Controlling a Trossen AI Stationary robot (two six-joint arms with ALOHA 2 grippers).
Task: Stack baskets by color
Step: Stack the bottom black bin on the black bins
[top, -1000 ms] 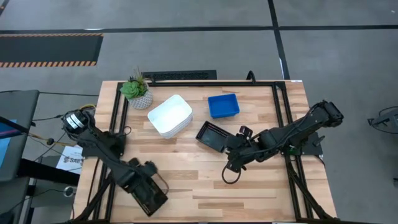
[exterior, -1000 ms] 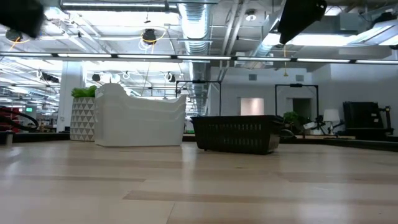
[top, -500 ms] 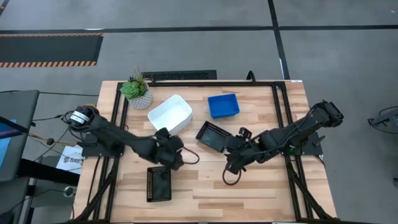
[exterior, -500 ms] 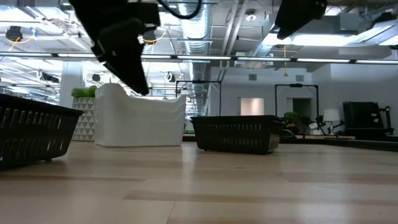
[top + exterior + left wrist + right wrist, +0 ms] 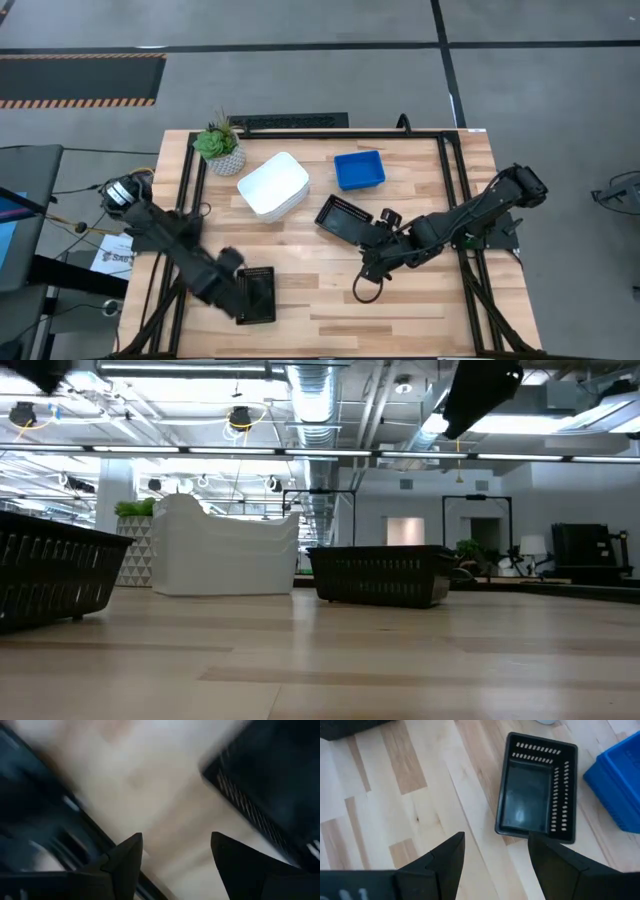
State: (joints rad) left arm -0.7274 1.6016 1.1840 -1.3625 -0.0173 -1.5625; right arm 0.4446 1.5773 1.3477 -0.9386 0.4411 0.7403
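Observation:
A stack of white baskets (image 5: 273, 186) rests on its base at the far left, beside a blue basket (image 5: 360, 169). One black basket (image 5: 341, 218) sits at the middle; it also shows in the right wrist view (image 5: 537, 787). Another black basket (image 5: 258, 294) lies near the front left and shows in the low view (image 5: 50, 575). My left gripper (image 5: 228, 288) hovers open just left of this basket, which is off to one side of its fingers (image 5: 265, 785). My right gripper (image 5: 371, 264) hangs open above the bare wood, on the near side of the middle black basket.
A potted green plant (image 5: 222, 148) stands at the far left corner. Black frame rails (image 5: 452, 190) run along the table's left and right sides. Bare wood (image 5: 330, 310) lies along the near edge between the two arms.
My left gripper swung from the near left corner toward the table's middle, then back toward the near left, beside the black basket. That basket, first under the gripper at the near edge, now lies a little farther in, upright on the table.

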